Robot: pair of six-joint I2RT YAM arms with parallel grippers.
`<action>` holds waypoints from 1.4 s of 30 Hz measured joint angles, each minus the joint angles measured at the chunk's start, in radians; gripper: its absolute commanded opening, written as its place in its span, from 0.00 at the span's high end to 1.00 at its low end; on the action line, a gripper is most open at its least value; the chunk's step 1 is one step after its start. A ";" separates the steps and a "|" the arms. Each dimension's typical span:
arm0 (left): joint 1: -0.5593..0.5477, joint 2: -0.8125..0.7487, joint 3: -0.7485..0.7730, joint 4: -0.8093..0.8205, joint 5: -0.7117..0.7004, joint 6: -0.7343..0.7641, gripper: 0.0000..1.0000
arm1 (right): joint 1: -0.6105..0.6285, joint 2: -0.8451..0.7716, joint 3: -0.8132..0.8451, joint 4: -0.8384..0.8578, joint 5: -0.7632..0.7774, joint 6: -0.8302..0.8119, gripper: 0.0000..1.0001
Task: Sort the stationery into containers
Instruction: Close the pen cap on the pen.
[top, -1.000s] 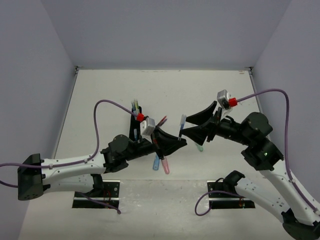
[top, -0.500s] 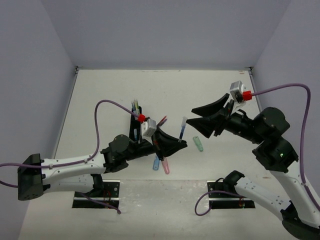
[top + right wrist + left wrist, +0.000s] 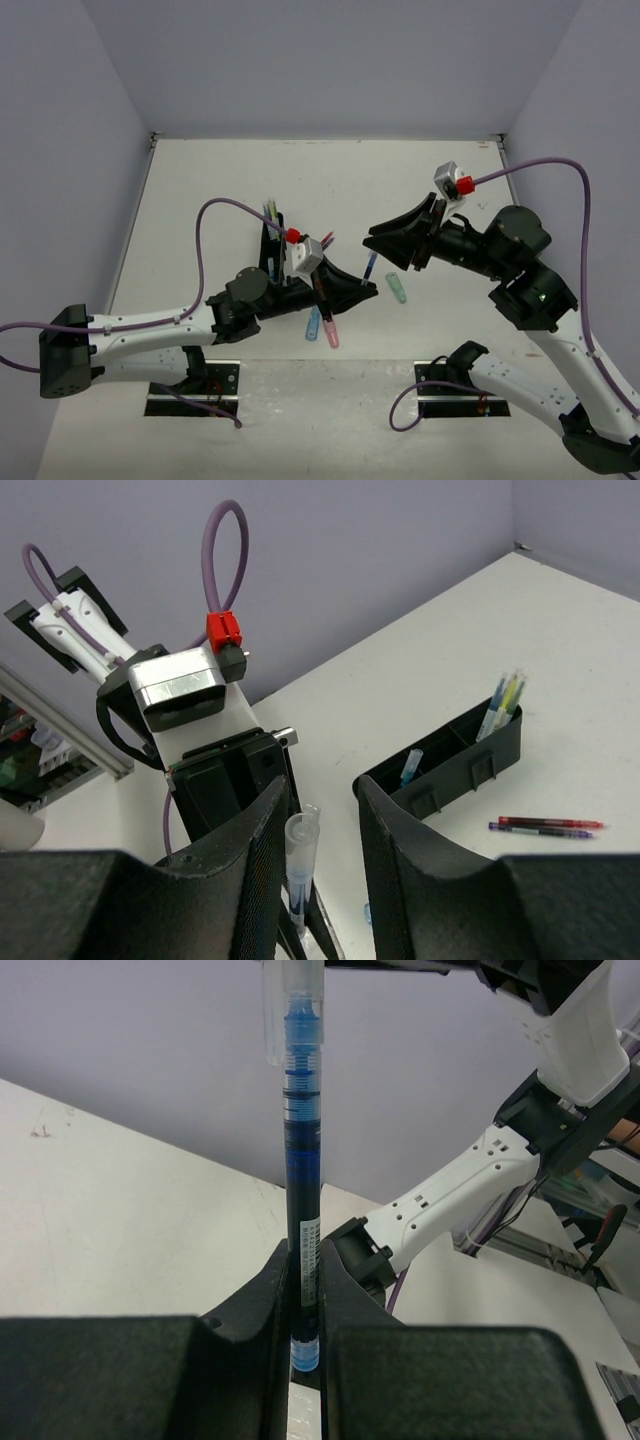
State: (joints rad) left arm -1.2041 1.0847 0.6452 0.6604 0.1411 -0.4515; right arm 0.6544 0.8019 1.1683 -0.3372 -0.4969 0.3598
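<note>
My left gripper [image 3: 305, 1290] is shut on a blue pen [image 3: 302, 1160] and holds it upright above the table. In the top view the left gripper [image 3: 362, 287] has the pen [image 3: 369, 268] at its tips. My right gripper [image 3: 322, 790] is open, its jaws on either side of the pen's clear cap [image 3: 302, 845], with a gap on the right side. The right gripper [image 3: 374, 241] sits over the pen's top end. The black organiser [image 3: 272, 250] holds several pens; the organiser [image 3: 450, 765] also shows in the right wrist view.
A red and a purple pen [image 3: 545, 825] lie on the table beside the organiser. A green piece [image 3: 397, 289] lies under the right arm. A blue piece [image 3: 313, 326] and a pink piece [image 3: 331, 330] lie near the middle of the table. Purple walls enclose the table.
My right gripper drew back to the right, then came left over the pen's cap, and its jaws narrowed. The left gripper shifted slightly right with the pen.
</note>
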 measured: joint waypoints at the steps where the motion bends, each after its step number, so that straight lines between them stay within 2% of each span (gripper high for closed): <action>1: 0.000 0.000 0.002 -0.001 0.000 0.000 1.00 | 0.000 -0.002 -0.009 0.005 -0.005 0.002 0.66; 6: 0.001 0.000 0.004 -0.016 -0.008 0.000 1.00 | 0.002 -0.006 -0.040 0.023 -0.026 0.015 0.85; 7: 0.003 0.000 0.004 -0.021 -0.011 0.000 1.00 | 0.002 -0.006 -0.043 0.025 -0.029 0.018 0.83; 9: 0.005 0.001 0.004 -0.026 -0.012 0.001 1.00 | 0.002 -0.008 -0.046 0.029 -0.036 0.023 0.64; 10: 0.005 0.001 0.004 -0.026 -0.012 0.001 1.00 | 0.002 -0.010 -0.047 0.030 -0.038 0.024 0.59; 19: 0.005 0.001 0.004 -0.026 -0.011 0.002 1.00 | 0.002 -0.025 -0.053 0.038 -0.044 0.025 0.56; 28: 0.005 0.001 0.004 -0.026 -0.011 0.002 1.00 | 0.002 -0.036 -0.053 0.038 -0.029 0.030 0.68; 33: 0.005 0.001 0.004 -0.026 -0.011 0.002 1.00 | 0.002 -0.038 -0.053 0.038 -0.024 0.034 0.71; 35: 0.005 0.001 0.004 -0.026 -0.011 0.003 1.00 | 0.002 -0.038 -0.056 0.041 -0.024 0.035 0.77; 39: 0.004 0.001 0.004 -0.027 -0.011 0.003 1.00 | 0.002 -0.038 -0.066 0.050 -0.025 0.042 0.99; 42: 0.004 0.001 0.004 -0.028 -0.013 0.003 1.00 | 0.002 -0.038 -0.078 0.066 -0.025 0.043 1.00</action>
State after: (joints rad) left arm -1.1999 1.0855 0.6491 0.6321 0.1276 -0.4483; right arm 0.6559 0.7638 1.0904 -0.2712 -0.5224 0.4030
